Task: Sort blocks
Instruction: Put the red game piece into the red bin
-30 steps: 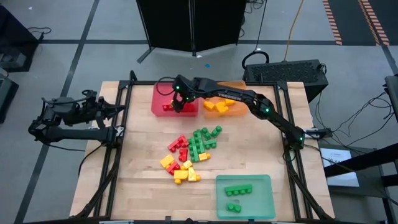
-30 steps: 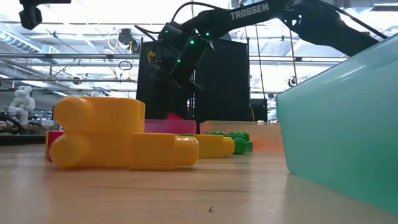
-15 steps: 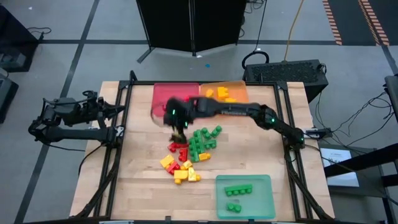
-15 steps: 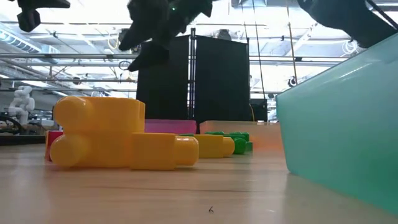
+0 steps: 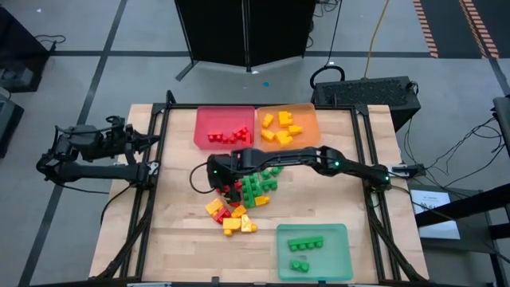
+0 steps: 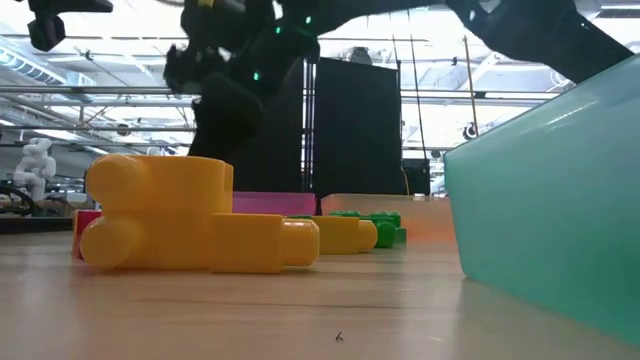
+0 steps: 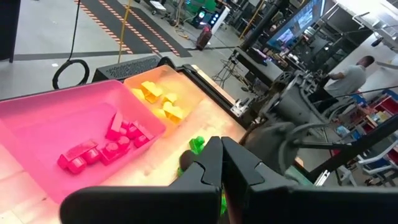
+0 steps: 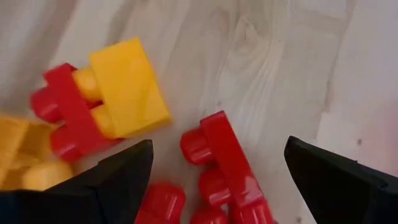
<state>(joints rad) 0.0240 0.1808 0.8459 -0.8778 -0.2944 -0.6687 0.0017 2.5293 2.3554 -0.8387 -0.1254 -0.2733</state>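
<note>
Wooden table [image 5: 175, 231] holds studded red, yellow, green blocks [image 5: 239, 199] beneath right gripper's [image 5: 219, 182] parted jaws.

Wooden table [image 5: 171, 231] — red tray [image 5: 204, 123], orange tray [image 5: 307, 112], green tray [image 5: 335, 259], loose blocks [image 5: 239, 209].

You have the loose blocks [image 5: 241, 199] mid-table, two trays [image 5: 224, 127] side by side behind them, a third tray [image 5: 314, 252] in front.

Small studded plastic bricks [image 5: 243, 195] lie mixed in red, yellow and green on the pale wooden table [image 5: 171, 239], beside flat plastic trays in red [image 5: 204, 127], translucent orange [image 5: 307, 115] and mint green [image 5: 339, 259], under dark black arms.
</note>
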